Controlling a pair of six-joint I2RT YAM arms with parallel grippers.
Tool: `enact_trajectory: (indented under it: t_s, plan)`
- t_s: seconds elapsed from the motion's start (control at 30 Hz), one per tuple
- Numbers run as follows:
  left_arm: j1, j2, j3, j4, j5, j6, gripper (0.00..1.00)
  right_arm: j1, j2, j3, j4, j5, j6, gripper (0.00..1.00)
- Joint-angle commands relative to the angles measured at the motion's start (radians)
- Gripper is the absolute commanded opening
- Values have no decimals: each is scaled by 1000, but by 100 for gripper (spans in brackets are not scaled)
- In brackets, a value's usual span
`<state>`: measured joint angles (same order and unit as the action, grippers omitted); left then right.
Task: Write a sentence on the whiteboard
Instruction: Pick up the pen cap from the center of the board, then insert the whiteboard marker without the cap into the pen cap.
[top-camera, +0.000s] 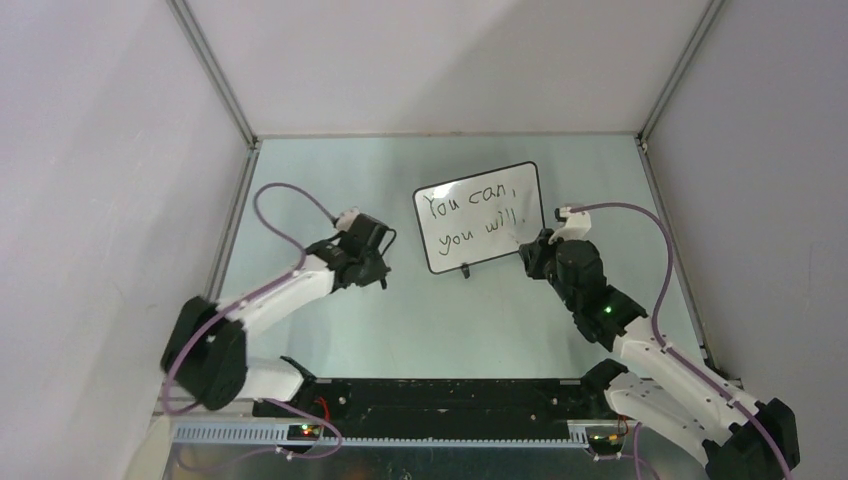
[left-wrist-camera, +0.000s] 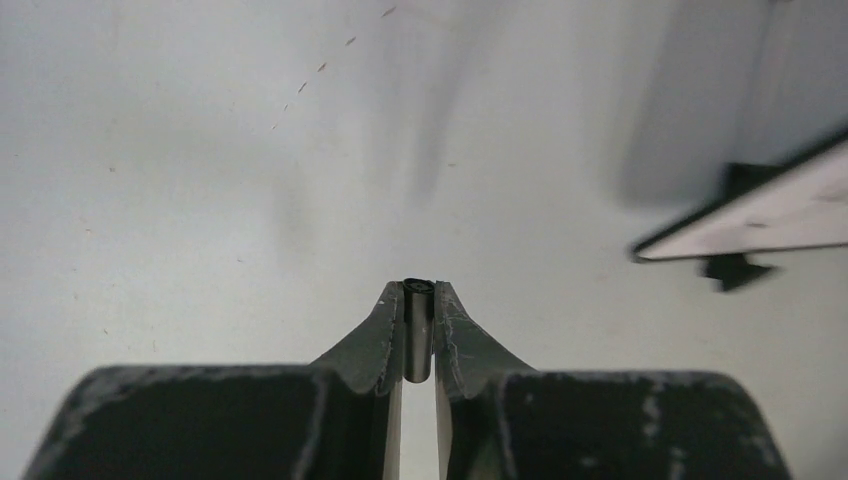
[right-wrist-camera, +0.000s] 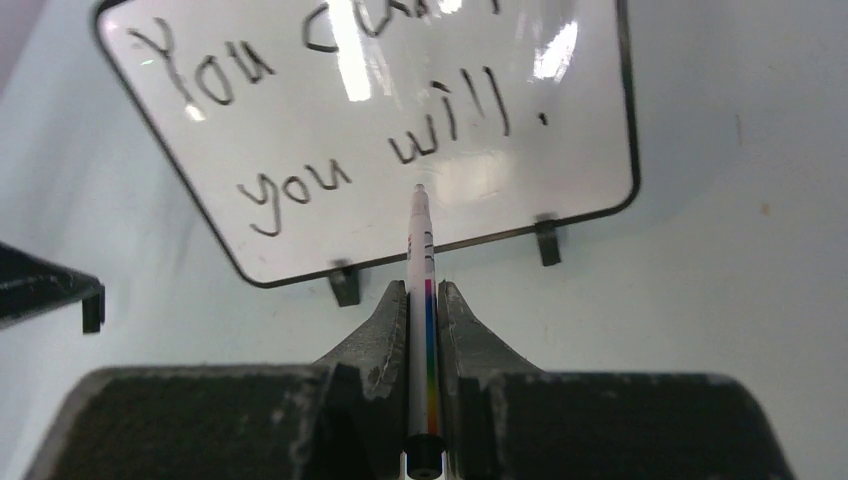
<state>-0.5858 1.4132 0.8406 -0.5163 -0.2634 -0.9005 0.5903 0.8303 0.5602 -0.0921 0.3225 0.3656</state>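
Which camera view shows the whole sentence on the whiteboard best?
The top external view: both lines of the sentence are complete on the whiteboard. The right wrist view shows it larger, but its top edge cuts off "can". The left wrist view shows only a blurred board corner, no letters.

Whiteboard (top-camera: 482, 257): small glossy white rect., thin black frame, rounded corners, 2 black feet (right-wrist-camera: 345, 285) on near edge. Sits on desk (top-camera: 440, 320), centre-far, turned slightly askew. Sentence (top-camera: 480, 218): thin black marker, 2 lines, "You can," over "you will." incl. full stop.
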Motion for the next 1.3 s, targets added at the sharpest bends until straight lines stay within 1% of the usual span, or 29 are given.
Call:
enact_trajectory:
  t_s: [0.0,0.07,0.1,0.13,0.23,0.37,0.5,0.6,0.73,0.9,1.07,1.27]
  plan:
    - [5,-204,-11,-8,-51,-121,0,40,-65,3,68,-92,-35,0]
    - [4,-282,-19,-10,-48,-184,0,79,-72,3,99,-142,-38,0]
    - [5,-328,-27,-7,-44,-210,0,120,-71,4,132,-163,-43,0]
    - [5,-351,-31,-3,-41,-261,0,144,-68,3,159,-166,-48,0]
    - [7,-445,-48,11,-17,-393,0,287,-56,3,204,-112,-89,0]
    - [22,-509,-53,18,21,-493,0,438,-38,3,273,-35,-145,0]
    - [44,-536,-65,41,109,-571,0,570,7,9,354,46,-205,0]
    - [51,-534,-73,73,167,-598,0,656,46,18,426,100,-267,0]
    - [56,-523,-67,65,232,-614,0,721,128,55,478,162,-333,0]
    - [58,-550,-107,84,251,-675,0,768,219,111,516,214,-397,0]
    - [58,-578,-122,76,243,-688,0,799,251,134,537,254,-446,0]
    - [60,-599,-129,71,248,-690,0,803,257,146,537,276,-467,0]
